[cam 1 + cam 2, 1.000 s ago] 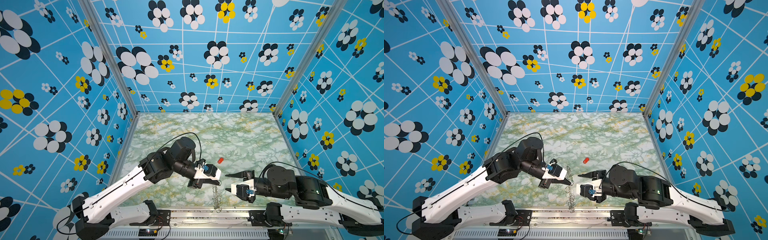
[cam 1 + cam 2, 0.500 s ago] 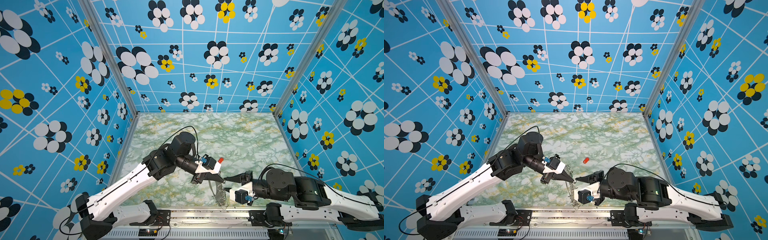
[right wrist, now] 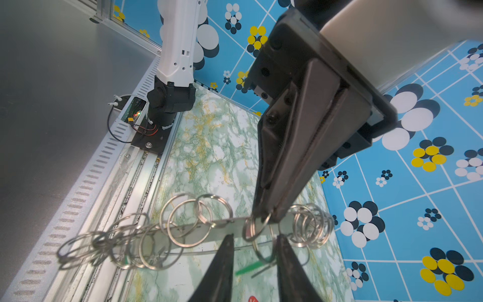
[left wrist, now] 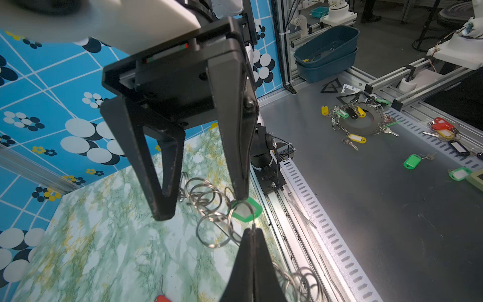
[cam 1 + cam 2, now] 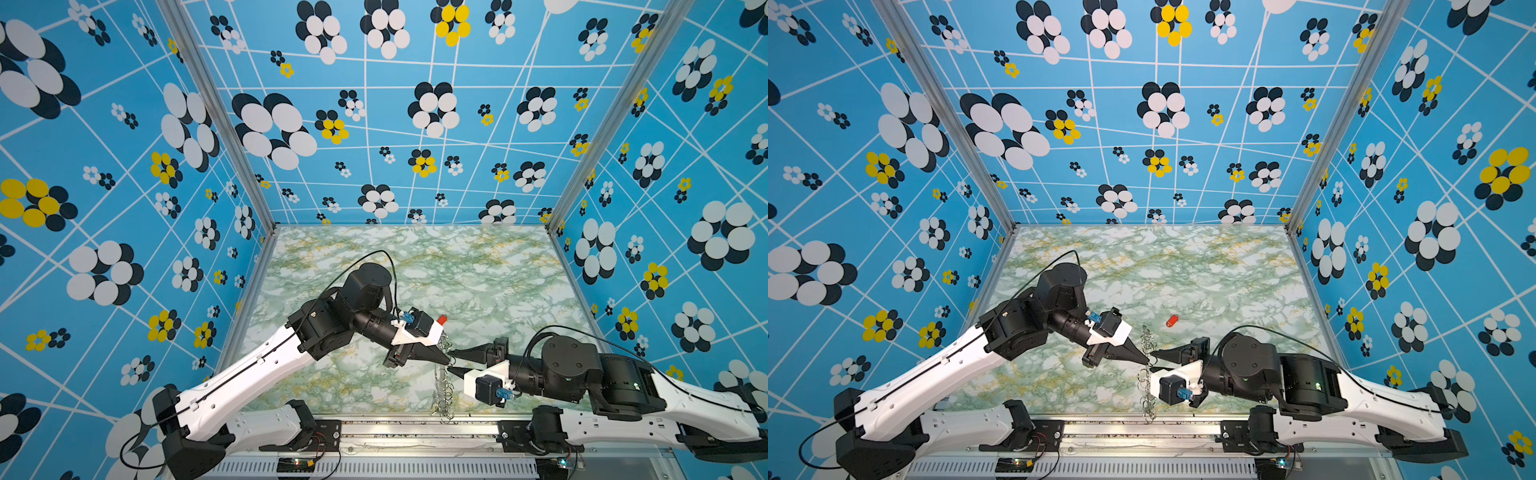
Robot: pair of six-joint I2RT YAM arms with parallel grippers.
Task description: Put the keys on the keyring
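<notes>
- Fingers [image 5: 430, 354] of your left gripper [image 5: 446, 360] are pinched shut on the keyring [image 5: 443, 384], held on edge near the front rail [image 5: 415, 428] in both top views; the red key [image 5: 1172, 320] lies apart.
- Left wrist view: your right gripper [image 4: 201, 208] stands narrowly apart around the hanging rings, with the green key [image 4: 255, 211] just behind.
- Right wrist view: one wire ring [image 3: 245, 231] sits between those fingers. Expect a stiff, thin, slippery plate and light, swinging rings; take keys by their tags.

the worktop [image 5: 478, 270] is green-and-white marble with yellow veins. the walls [image 5: 124, 166] are blue with white lines and black, white and yellow flowers. one red tag [image 5: 1171, 321], one green tag [image 4: 255, 209]; the keyring [image 3: 222, 230] is silver.
</notes>
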